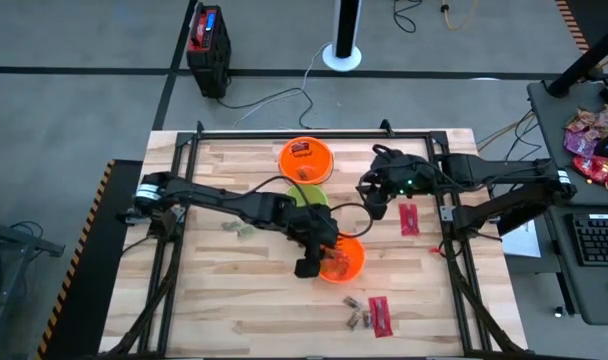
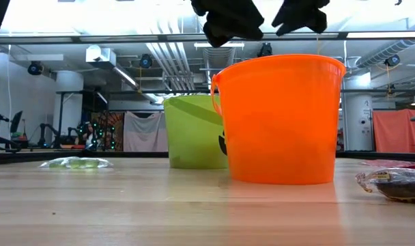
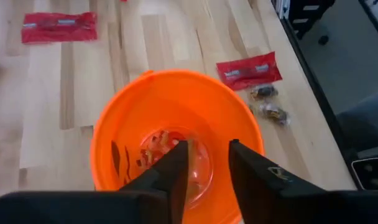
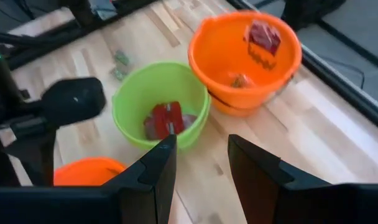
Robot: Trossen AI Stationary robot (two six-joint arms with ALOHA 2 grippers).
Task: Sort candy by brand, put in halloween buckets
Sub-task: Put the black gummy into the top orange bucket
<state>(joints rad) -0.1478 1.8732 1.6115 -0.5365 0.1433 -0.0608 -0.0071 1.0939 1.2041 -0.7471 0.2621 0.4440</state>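
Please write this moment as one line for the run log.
left gripper: open, above near orange bucket | right gripper: open, empty, near green bucket | red packets on table

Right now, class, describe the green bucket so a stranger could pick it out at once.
Start at the wooden table and find its middle, where three buckets run in a line. The green bucket sits between the two orange buckets. It is the only lime one, and red packets lie inside.

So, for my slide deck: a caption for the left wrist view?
Left tool, open, above a round orange plastic bucket holding candy pieces.
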